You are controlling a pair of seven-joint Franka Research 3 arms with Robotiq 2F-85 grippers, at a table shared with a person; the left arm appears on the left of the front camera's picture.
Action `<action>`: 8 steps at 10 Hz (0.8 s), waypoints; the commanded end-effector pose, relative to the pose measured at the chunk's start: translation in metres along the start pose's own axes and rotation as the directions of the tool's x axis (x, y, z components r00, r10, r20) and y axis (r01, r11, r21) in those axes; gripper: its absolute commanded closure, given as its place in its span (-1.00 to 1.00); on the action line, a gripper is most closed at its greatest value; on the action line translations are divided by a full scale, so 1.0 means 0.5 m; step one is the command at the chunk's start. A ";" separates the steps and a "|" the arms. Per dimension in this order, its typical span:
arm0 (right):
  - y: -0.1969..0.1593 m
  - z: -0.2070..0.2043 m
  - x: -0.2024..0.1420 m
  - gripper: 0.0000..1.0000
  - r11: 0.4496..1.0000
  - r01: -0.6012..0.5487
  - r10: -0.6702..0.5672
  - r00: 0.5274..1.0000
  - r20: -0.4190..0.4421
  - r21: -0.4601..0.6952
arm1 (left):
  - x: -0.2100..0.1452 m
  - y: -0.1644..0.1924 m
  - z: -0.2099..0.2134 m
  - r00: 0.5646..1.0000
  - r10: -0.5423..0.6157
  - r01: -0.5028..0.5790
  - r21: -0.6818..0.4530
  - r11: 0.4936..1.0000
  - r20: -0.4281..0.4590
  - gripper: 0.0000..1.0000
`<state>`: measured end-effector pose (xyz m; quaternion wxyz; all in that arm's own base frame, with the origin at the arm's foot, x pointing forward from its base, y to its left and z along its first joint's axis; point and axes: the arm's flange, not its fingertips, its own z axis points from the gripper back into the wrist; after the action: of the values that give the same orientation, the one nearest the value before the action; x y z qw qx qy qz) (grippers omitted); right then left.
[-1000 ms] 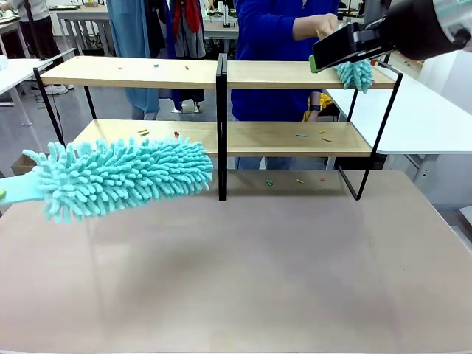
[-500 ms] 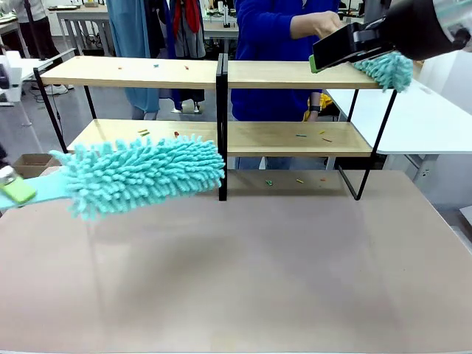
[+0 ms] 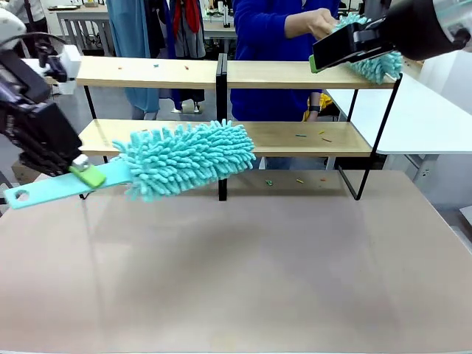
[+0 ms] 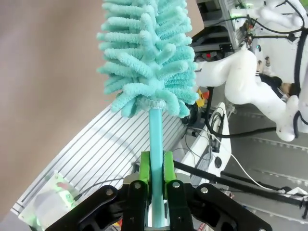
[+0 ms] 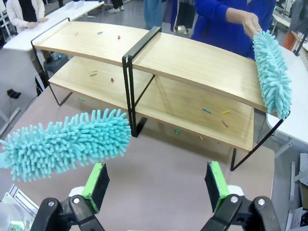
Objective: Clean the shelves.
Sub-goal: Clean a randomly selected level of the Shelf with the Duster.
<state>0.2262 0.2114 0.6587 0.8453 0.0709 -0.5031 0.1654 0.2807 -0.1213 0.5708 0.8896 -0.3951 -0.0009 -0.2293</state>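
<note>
The shelves (image 3: 295, 74) (image 5: 192, 62) stand at the table's far side, two tiers of light-wood boards on a black frame. Small coloured scraps (image 3: 323, 137) (image 5: 207, 110) lie on the boards. My left gripper (image 3: 87, 175) (image 4: 156, 175) is shut on the handle of a fluffy teal duster (image 3: 184, 158) (image 4: 149, 53) (image 5: 67, 144). The duster's head hangs in front of the lower board, near the central post. My right gripper (image 3: 318, 57) (image 5: 156, 183) is open and holds nothing, up by the top right board. A person's hand (image 3: 322, 24) (image 5: 250, 21) holds a second teal duster (image 3: 377, 65) (image 5: 272, 72) on that board's right end.
More scraps (image 3: 298, 180) lie on the brownish tabletop (image 3: 258, 280) under the shelves. The person in blue stands right behind the rack. A white table (image 3: 428, 118) adjoins on the right.
My left arm has come in and swung its duster rightward and up toward the lower board. The person's duster has moved from hanging off the board's end up onto its right end.
</note>
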 end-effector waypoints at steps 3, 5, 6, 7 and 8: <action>-0.003 0.000 0.002 -1.00 1.000 0.004 -0.004 1.000 -0.002 0.007 | 0.006 -0.005 -0.018 1.000 0.022 -0.021 -0.017 1.000 0.016 0.75; -0.003 0.000 0.002 -1.00 1.000 0.004 -0.004 1.000 -0.002 0.007 | -0.008 -0.008 -0.006 1.000 0.005 -0.005 -0.025 1.000 0.026 0.75; -0.003 0.000 0.002 -1.00 1.000 0.004 -0.004 1.000 -0.002 0.007 | -0.013 -0.009 -0.001 1.000 0.004 -0.003 -0.027 1.000 0.025 0.75; -0.003 0.000 0.002 -1.00 1.000 0.004 -0.004 1.000 -0.002 0.007 | -0.016 -0.011 -0.002 0.999 0.010 -0.009 -0.027 1.000 0.033 0.75; -0.003 0.000 0.002 -1.00 1.000 0.004 -0.004 1.000 -0.002 0.007 | 0.003 -0.004 -0.003 1.000 0.003 -0.003 -0.003 1.000 0.017 0.75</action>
<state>0.2262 0.2114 0.6588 0.8453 0.0709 -0.5032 0.1654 0.2786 -0.1218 0.5735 0.8888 -0.3990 -0.0108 -0.2252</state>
